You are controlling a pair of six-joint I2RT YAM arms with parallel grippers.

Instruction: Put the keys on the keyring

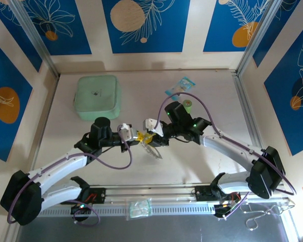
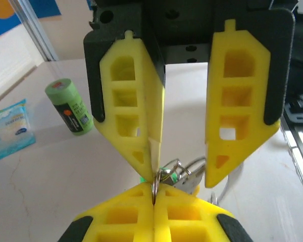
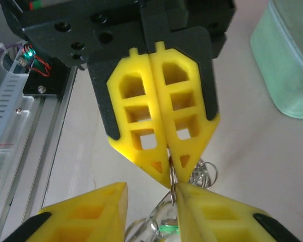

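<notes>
The left gripper (image 2: 154,195) was clenched on the thin wire of the keyring (image 2: 154,182), right at its fingertips. Facing it, the right gripper (image 3: 151,187) stood released, with one finger touching that wire and silvery metal pieces (image 2: 184,174) dangling between its jaws.

Left end effector (image 2: 154,187) clamped; right end effector (image 3: 150,190) parted.

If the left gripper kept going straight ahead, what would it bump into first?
Probably the right gripper, which faces it tip to tip. The left gripper is shut on the keyring wire, and the right fingers stand open just ahead.
</notes>
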